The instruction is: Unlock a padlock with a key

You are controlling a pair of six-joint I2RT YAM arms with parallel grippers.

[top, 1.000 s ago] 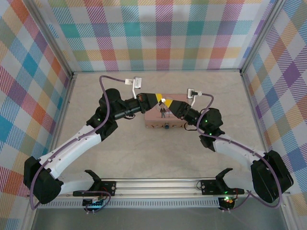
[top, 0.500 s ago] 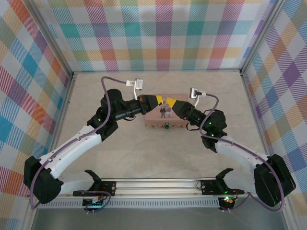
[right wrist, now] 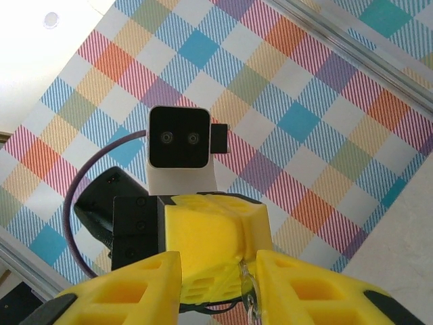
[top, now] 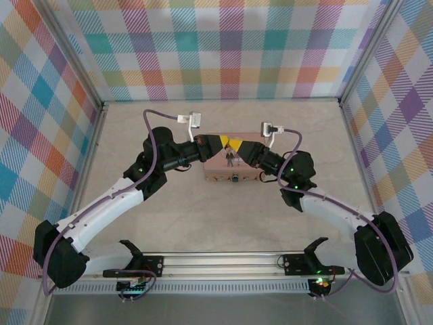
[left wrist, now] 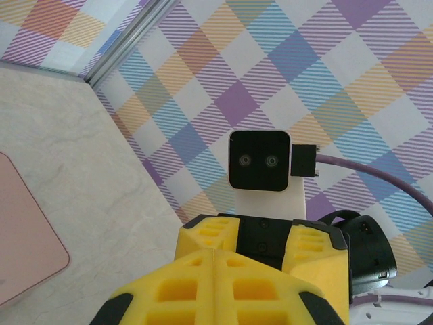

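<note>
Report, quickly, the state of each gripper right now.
Left gripper: shut; what it pinches, if anything, cannot be told.
Right gripper: open, jaws apart, nothing clearly gripped.

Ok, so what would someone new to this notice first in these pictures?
Probably the two yellow-fingered grippers, the left gripper and the right gripper, meeting nose to nose above the pink tin at the middle of the table. Next, the bright plaid walls boxing everything in. From the left wrist, the right arm's black-faced camera stares straight back.
</note>
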